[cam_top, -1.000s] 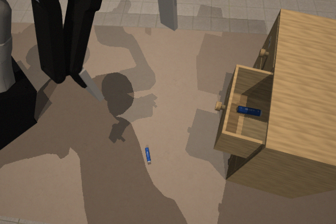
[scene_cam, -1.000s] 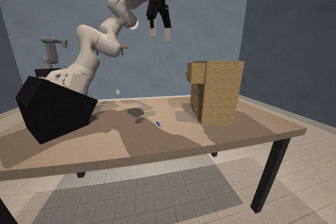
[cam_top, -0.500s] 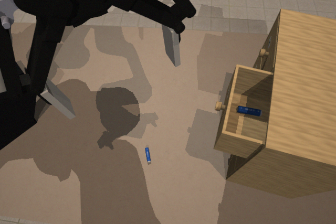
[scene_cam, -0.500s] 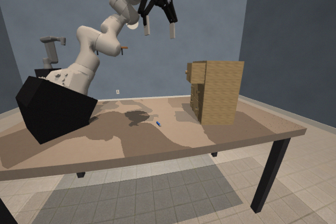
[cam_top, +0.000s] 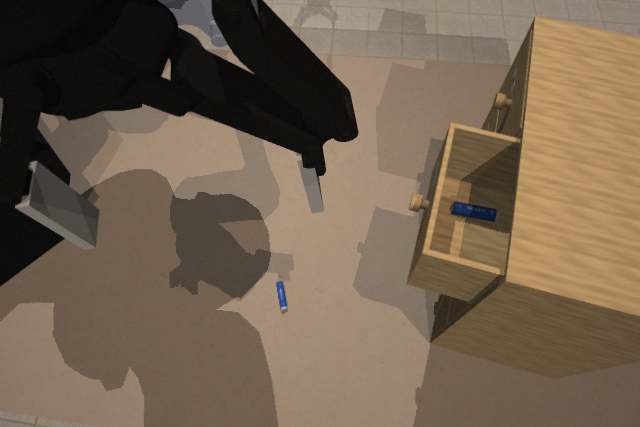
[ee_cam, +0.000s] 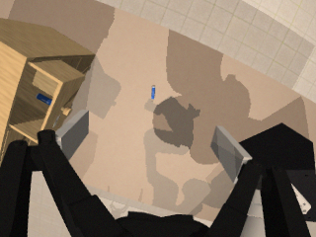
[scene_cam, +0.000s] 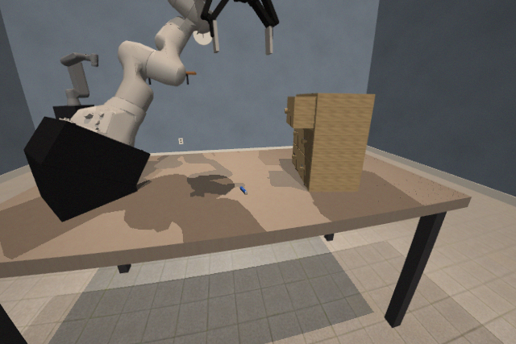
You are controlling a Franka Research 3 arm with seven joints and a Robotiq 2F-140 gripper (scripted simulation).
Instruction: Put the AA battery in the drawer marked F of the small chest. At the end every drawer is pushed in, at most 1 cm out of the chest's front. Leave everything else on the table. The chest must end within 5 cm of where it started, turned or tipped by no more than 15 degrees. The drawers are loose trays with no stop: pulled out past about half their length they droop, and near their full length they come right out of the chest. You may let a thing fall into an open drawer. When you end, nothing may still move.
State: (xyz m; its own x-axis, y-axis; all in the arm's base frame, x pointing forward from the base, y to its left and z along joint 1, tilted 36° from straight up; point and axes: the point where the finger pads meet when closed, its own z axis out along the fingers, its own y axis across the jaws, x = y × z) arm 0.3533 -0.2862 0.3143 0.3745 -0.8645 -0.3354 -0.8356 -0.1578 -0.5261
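The wooden chest (cam_top: 578, 153) (scene_cam: 337, 144) (ee_cam: 10, 44) stands upright. One top-row drawer (cam_top: 454, 277) (scene_cam: 305, 111) (ee_cam: 59, 71), on the exterior view's side, is pulled well out and looks level. A blue battery (cam_top: 474, 211) (ee_cam: 44, 99) lies inside it. A second blue battery (cam_top: 281, 295) (scene_cam: 243, 190) (ee_cam: 153, 92) lies on the table in front of the chest. The battery types and the drawer letters are not readable. My gripper (cam_top: 196, 218) (scene_cam: 242, 52) (ee_cam: 152, 129) is open and empty, high above the table, on the robot's side of the open drawer.
Beside the open drawer, a closed top-row drawer's knob (cam_top: 501, 100) sticks out. Other drawers in the lower rows look pushed in. The robot's black base (scene_cam: 87, 173) (ee_cam: 281, 148) stands across the table (scene_cam: 291, 227) from the chest. Arm shadows cross the table.
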